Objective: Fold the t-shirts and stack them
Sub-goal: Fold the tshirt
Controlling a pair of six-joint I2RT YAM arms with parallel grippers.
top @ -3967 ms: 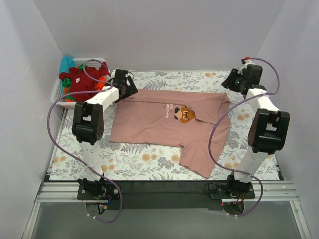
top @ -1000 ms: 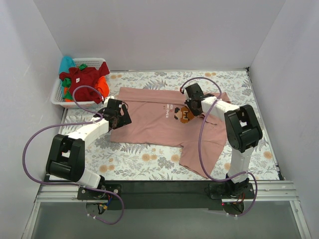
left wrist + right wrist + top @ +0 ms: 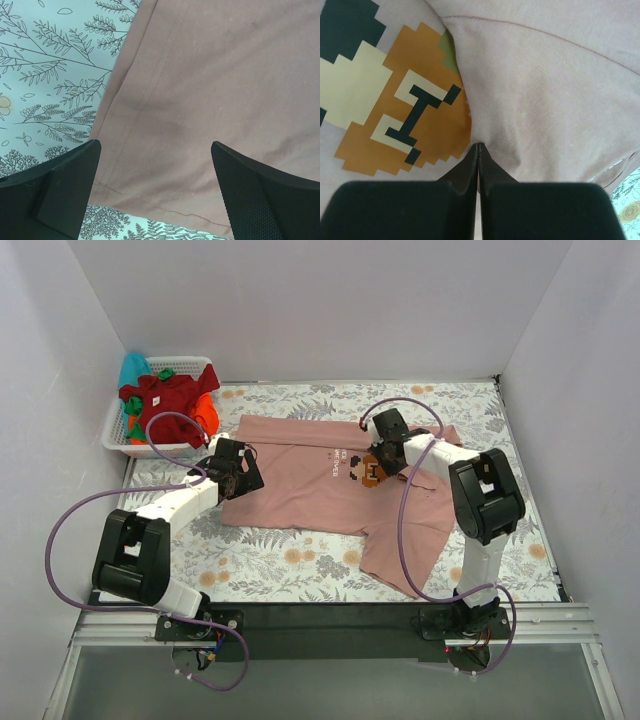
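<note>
Two fingers pressed tight together on the right gripper (image 3: 478, 150), and they're pinching a small pucker of the pink tee (image 3: 545, 75) right beside the orange pixel print (image 3: 405, 110). Across the shirt, the left gripper (image 3: 155, 147) hangs with its jaws spread wide above the hem corner, nothing between them. The tee lies spread out on the floral cloth (image 3: 280, 560), mid-table, with one sleeve flopped toward the near edge. Back left, the basket (image 3: 112, 435) holds a red tee (image 3: 165, 400), with orange and teal showing beside it.
</note>
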